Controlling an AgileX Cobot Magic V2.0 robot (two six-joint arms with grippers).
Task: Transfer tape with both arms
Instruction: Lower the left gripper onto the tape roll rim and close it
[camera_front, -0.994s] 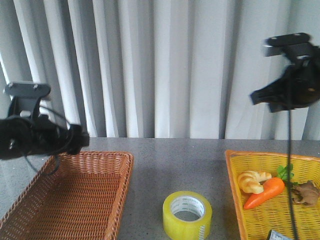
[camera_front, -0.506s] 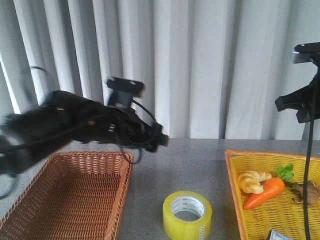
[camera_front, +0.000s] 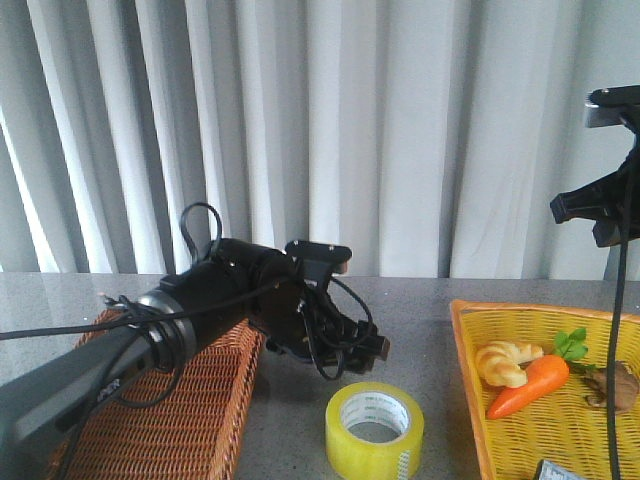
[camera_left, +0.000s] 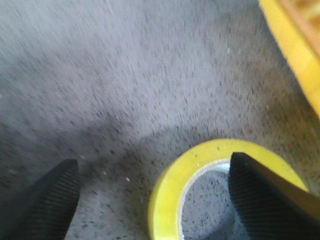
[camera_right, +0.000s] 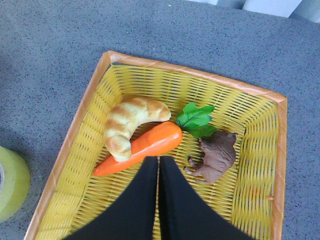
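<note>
The grey worktop (camera_front: 420, 310) carries a brown wicker basket (camera_front: 190, 420) on the left and a yellow basket (camera_front: 470, 400) on the right, with the tape (camera_front: 374, 430) standing flat on its rim between them, near the front edge and touching neither basket. The approach step is judged to be in hand: the left arm (camera_front: 200, 310) is extended low across the brown basket, and the left pincer (camera_left: 155, 200) is held just above the roll with its fingers (camera_left: 265, 200) spread apart, one over the core and the other out beside the roll on the bare worktop. The right pincer (camera_right: 159, 200) is held high over the yellow basket with its fingers pressed together and nothing between them. For the next move, a descent is called for so that the roll wall is taken between the fingers, followed by closure. In the yellow basket a toy carrot (camera_right: 142, 147), a croissant (camera_right: 127, 127) and a brown animal figure (camera_right: 215, 156) are seen; none is involved.
</note>
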